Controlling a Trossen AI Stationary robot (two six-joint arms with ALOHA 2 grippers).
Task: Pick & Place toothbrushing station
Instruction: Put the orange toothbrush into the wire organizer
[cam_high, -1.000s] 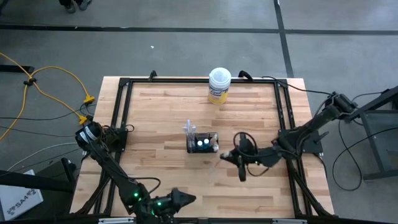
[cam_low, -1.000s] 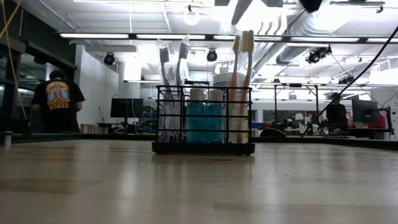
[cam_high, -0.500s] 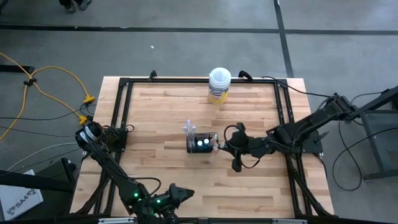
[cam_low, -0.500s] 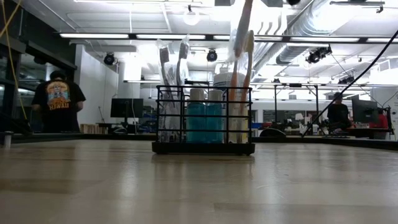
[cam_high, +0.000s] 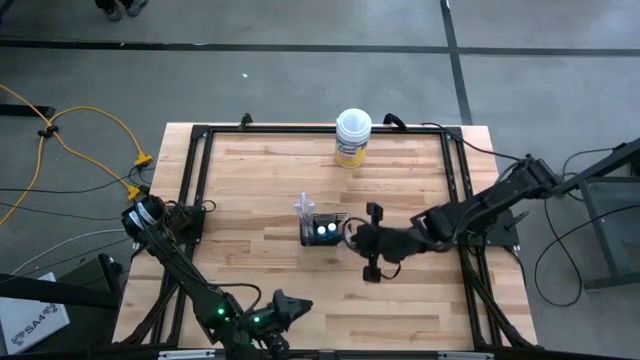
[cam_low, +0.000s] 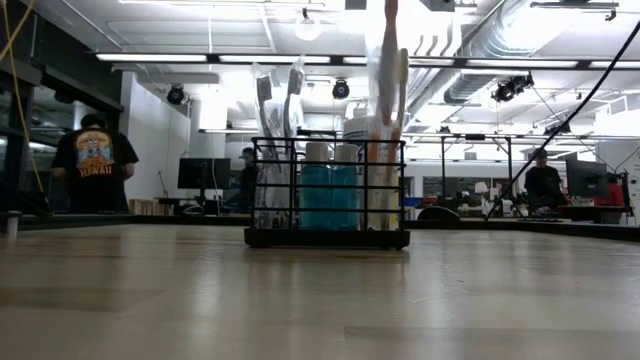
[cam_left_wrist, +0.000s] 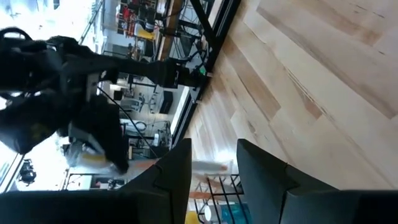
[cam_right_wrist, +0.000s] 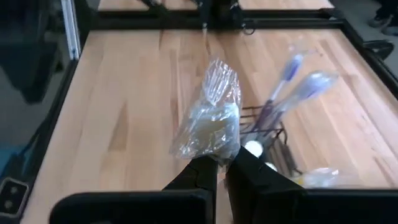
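We see the right gripper (cam_high: 352, 238) now right beside the holder (cam_high: 326, 230), which stands near the middle of the surface (cam_high: 260, 180). A second ago that arm was already close on the holder's right; it has moved in only a little. Its fingers are clamped together on a wrapped toothbrush (cam_right_wrist: 209, 121), the clear plastic bunched just past the fingertips in the right wrist view, with the holder (cam_right_wrist: 268, 138) and its purple brushes (cam_right_wrist: 292, 84) close behind.

From table height, the holder (cam_low: 327, 195) sits upright with two teal tubes (cam_low: 330, 190) in the middle and pale brushes on either side. One orange-handled brush (cam_low: 385, 110) above its right end is blurred and stands taller than the rest. A second ago a brush stood quietly there; half a second ago the right gripper's brush had come in tilted above it, and now that one is upright. We judge that the right gripper is bringing its brush to that end compartment.

The left gripper (cam_left_wrist: 212, 177) waits at the near edge of the surface, fingers a little apart and holding nothing, unchanged over the second. The yellow tub (cam_high: 352, 137) stands at the far edge, well apart.

For the task, the arm has reached the station, so the brush's seating is the point to watch.
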